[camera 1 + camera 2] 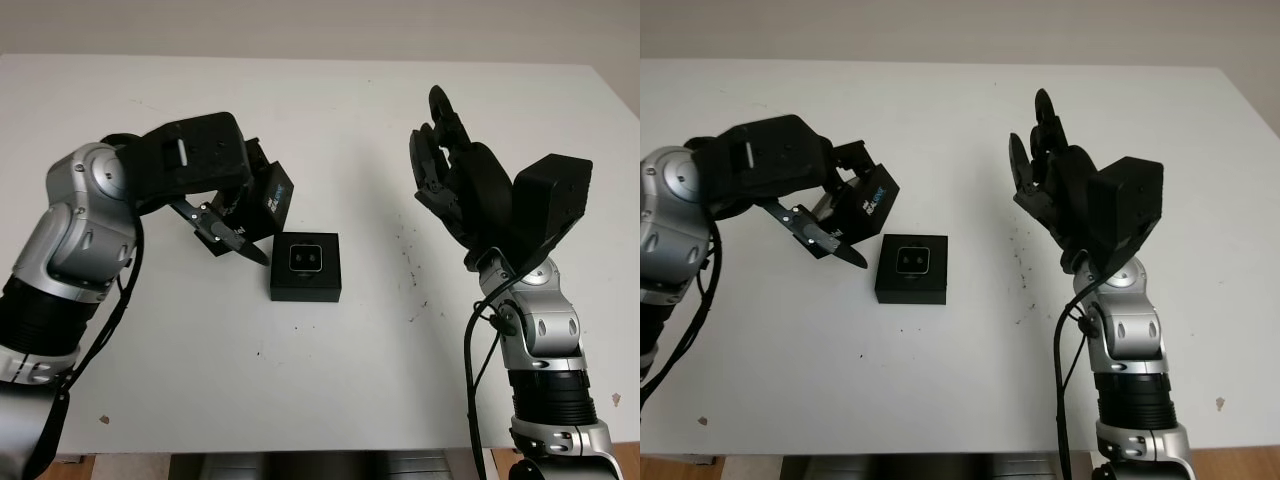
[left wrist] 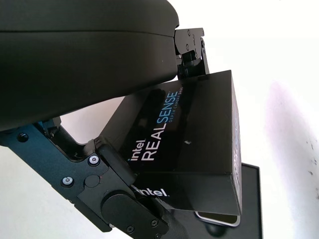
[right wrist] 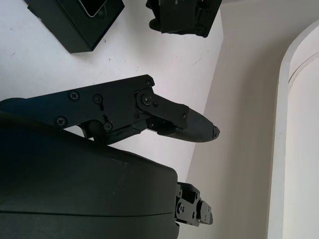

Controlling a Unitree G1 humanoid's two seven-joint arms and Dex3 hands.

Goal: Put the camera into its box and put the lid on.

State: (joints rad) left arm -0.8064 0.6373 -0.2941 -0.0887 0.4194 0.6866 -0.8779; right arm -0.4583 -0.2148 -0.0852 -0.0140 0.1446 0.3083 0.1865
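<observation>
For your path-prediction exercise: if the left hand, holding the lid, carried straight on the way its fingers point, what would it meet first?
Most likely the open box with the camera inside: the left hand, gripping the lid, points toward it. Height is unclear.

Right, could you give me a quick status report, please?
Left hand shut on lid, held off the table beside the box. Camera seated in box. Right hand open, raised over the table's right side. Nothing obstructing.

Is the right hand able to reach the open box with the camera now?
Probably yes: the right hand is open, raised beside the box, with bare table between them.
</observation>
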